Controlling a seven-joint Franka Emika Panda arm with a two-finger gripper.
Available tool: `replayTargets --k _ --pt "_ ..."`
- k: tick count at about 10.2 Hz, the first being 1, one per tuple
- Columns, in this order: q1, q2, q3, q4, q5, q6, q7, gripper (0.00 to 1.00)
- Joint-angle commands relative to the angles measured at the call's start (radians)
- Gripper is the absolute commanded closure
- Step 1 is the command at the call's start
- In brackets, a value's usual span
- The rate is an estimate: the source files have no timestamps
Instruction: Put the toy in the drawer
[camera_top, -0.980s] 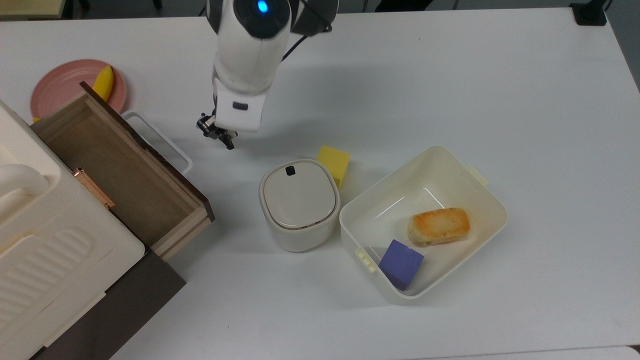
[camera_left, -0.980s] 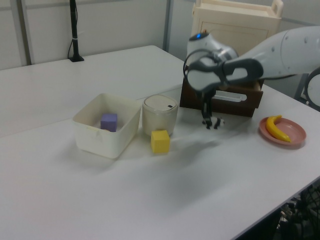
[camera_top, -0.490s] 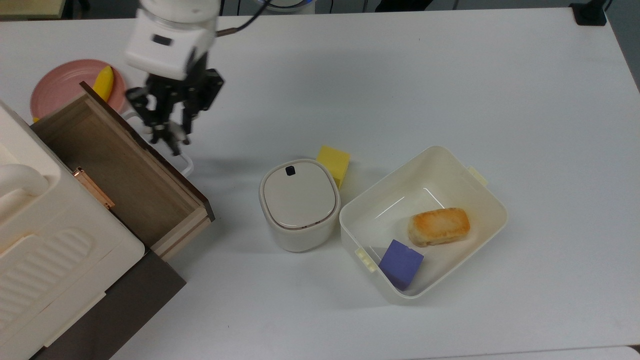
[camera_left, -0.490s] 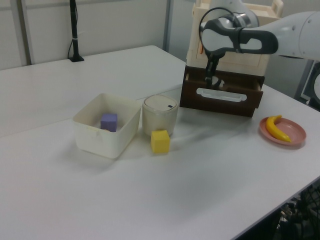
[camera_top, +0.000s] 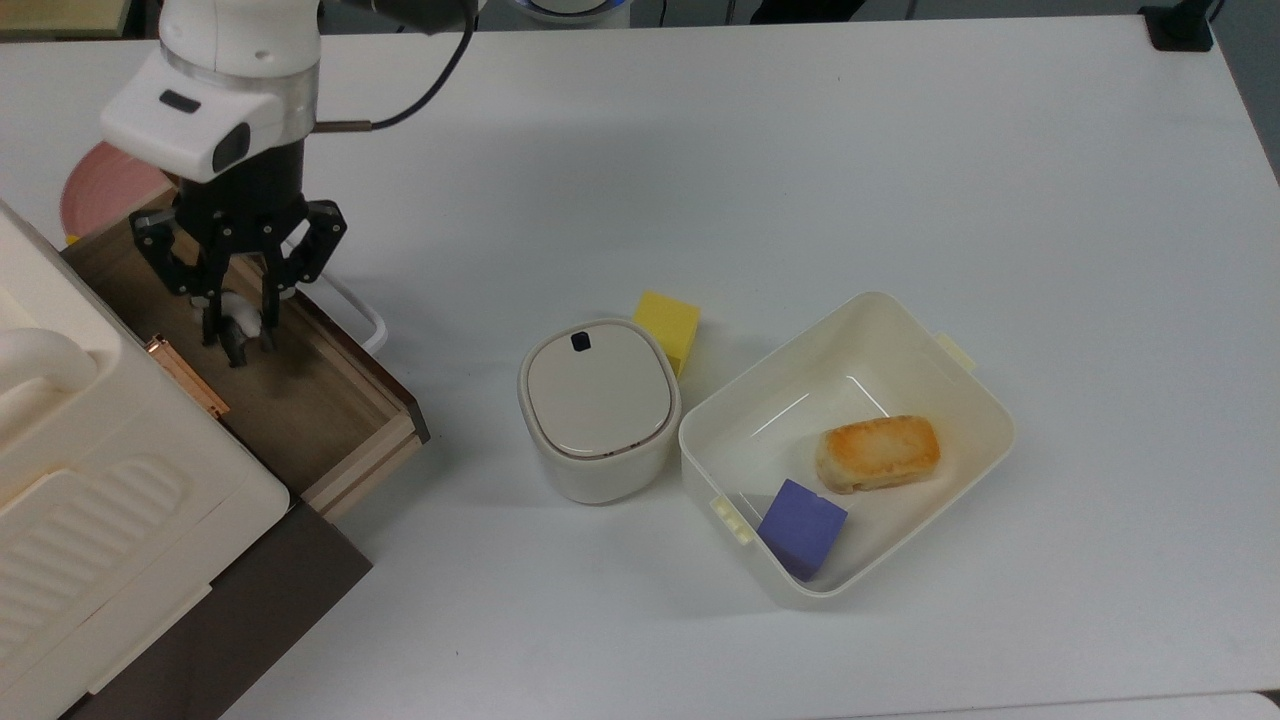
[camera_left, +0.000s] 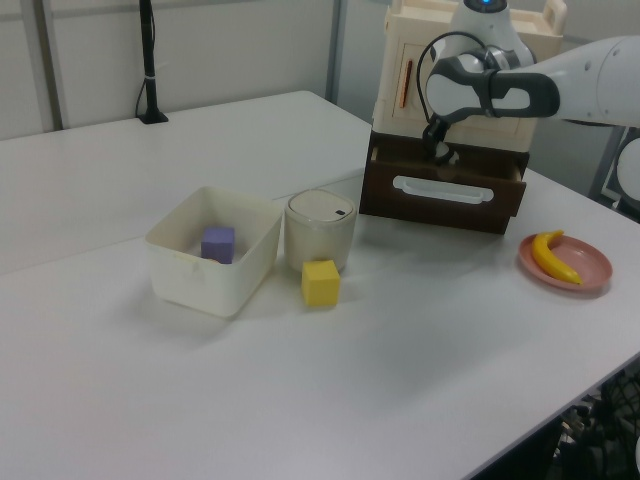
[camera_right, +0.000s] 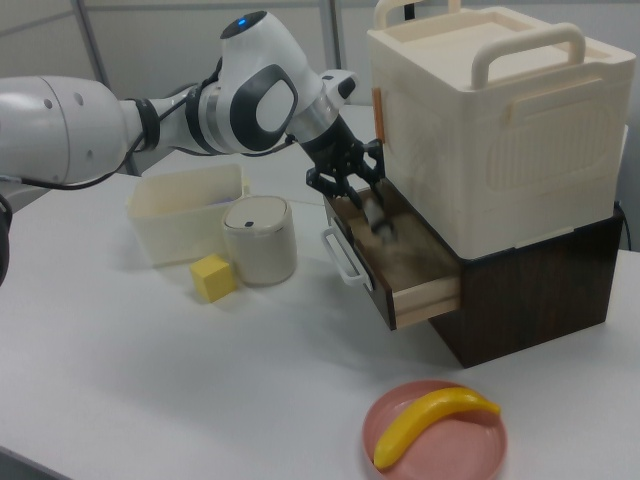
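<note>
- Two black fingers of the one gripper (camera_top: 234, 335) (camera_right: 376, 222) point down into the open drawer, opening to release the small black-and-white plastic panda toy (camera_top: 240, 322), whose white body shows between them in the top view.
- One toy, then, being let go over the light brown floor of the pulled-out rectangular wooden drawer (camera_top: 300, 400) (camera_left: 443, 190) (camera_right: 420, 270), inside its walls; whether it touches the floor I cannot tell.
- One white loop handle (camera_top: 350, 300) (camera_left: 440, 188) (camera_right: 338, 256) sits on the drawer's dark brown front.
- One cream-and-brown cabinet (camera_top: 120, 540) (camera_left: 470, 60) (camera_right: 500, 150) carries the drawer.
- One white robot arm (camera_top: 225, 70) (camera_left: 520, 80) (camera_right: 150, 115) reaches to the gripper from the top view's upper edge.
- One pink round plate (camera_top: 95, 190) (camera_left: 590, 265) (camera_right: 480, 450) lies near the drawer, with one yellow banana (camera_left: 552, 256) (camera_right: 430, 422) on it in the left and right views.
- One cream round lidded container (camera_top: 598, 405) (camera_left: 320, 230) (camera_right: 258, 238) stands on the white table (camera_top: 900, 150), just beside one yellow foam cube (camera_top: 668, 324) (camera_left: 321, 282) (camera_right: 211, 277).
- One cream plastic tub (camera_top: 960, 380) (camera_left: 185, 265) (camera_right: 185, 205) sits beside that container, holding one purple cube (camera_top: 801, 527) (camera_left: 217, 243) and one browned bread-like piece (camera_top: 877, 452).
</note>
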Motion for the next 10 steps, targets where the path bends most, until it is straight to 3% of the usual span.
replayTargets --k 1,2,3,6,8,10 --pt "0.005 0.015 -0.005 0.006 0.005 0.011 0.027 0.25" --pt "0.009 0.012 -0.004 0.003 0.009 -0.001 0.032 0.19" --pt "0.015 0.001 0.006 -0.013 0.009 -0.028 0.08 0.0" --pt "0.12 -0.042 0.012 -0.011 0.023 -0.336 0.301 0.0" --pt "0.175 -0.074 0.012 -0.011 0.069 -0.433 0.494 0.0" --pt "0.236 -0.1 0.012 -0.011 0.116 -0.539 0.593 0.0"
